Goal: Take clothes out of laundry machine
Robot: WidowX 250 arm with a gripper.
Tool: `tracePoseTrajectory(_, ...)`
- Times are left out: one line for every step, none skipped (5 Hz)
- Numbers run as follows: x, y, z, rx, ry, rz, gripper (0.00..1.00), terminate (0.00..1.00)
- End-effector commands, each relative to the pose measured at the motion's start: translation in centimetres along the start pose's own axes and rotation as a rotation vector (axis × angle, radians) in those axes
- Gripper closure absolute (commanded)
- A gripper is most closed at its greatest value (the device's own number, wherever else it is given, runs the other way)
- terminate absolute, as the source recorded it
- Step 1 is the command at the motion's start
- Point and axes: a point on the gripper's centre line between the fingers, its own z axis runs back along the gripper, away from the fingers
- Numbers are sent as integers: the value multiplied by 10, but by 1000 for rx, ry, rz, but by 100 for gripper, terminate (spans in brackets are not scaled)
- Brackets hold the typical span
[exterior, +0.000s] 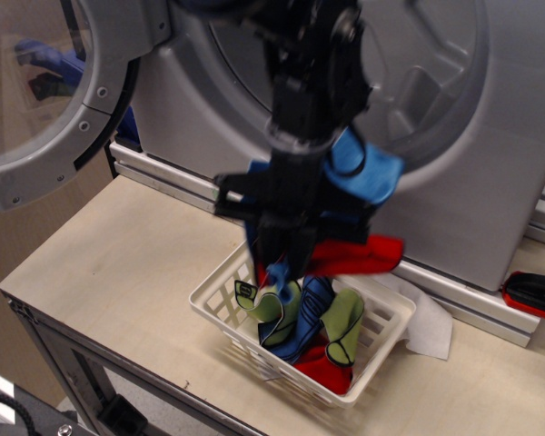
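jaws of the gripper (pixel 280 263) pinch the clothes (pixel 359 213), blue and red trailing beside them, directly above the basket (pixel 386 334), apparently for dropping in.

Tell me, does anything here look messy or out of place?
Slightly. A flat white sheet lies crumpled under the white plastic lattice basket, sticking out on one side. The black gripper dangles a bunch of bright blue and red cloths above the basket, one red piece splayed sideways. Nothing looks spilled or damaged.
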Motion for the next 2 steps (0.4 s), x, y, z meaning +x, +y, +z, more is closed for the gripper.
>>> tracePoseTrajectory(7, 2, -21, 5, -39, 79, 0, 0)
tracePoseTrajectory(13, -3, -20, 3, -22, 72, 0, 0)
